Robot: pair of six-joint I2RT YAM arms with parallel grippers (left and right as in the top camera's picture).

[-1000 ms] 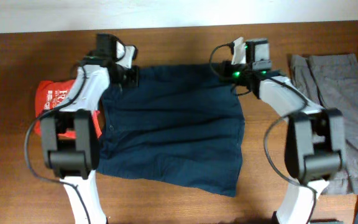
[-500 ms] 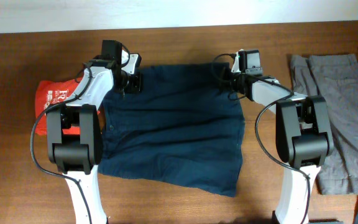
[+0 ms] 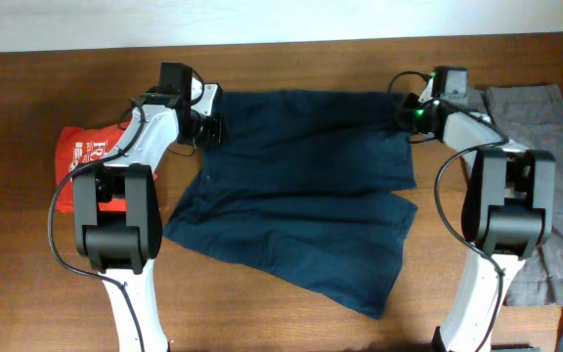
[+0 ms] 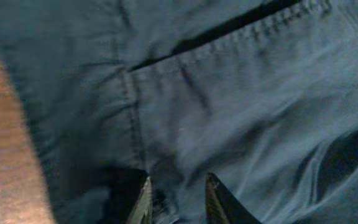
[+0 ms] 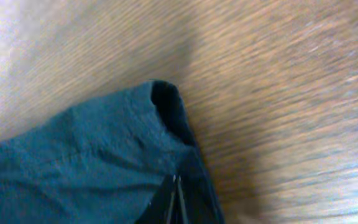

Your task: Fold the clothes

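A brown wooden tabletop (image 3: 252,318) carries dark blue shorts (image 3: 301,196), spread flat across its middle with the waistband along the far edge. Grey clothes (image 3: 536,117) lie near the right edge, just beside the shorts. A red cloth (image 3: 81,152) with white print sits at the left, partly under the left arm. The left pincer (image 3: 206,127) is narrowed on the shorts' far left corner, no cloth held between its tips. The right pincer (image 3: 406,115) is pressed together on the far right corner.
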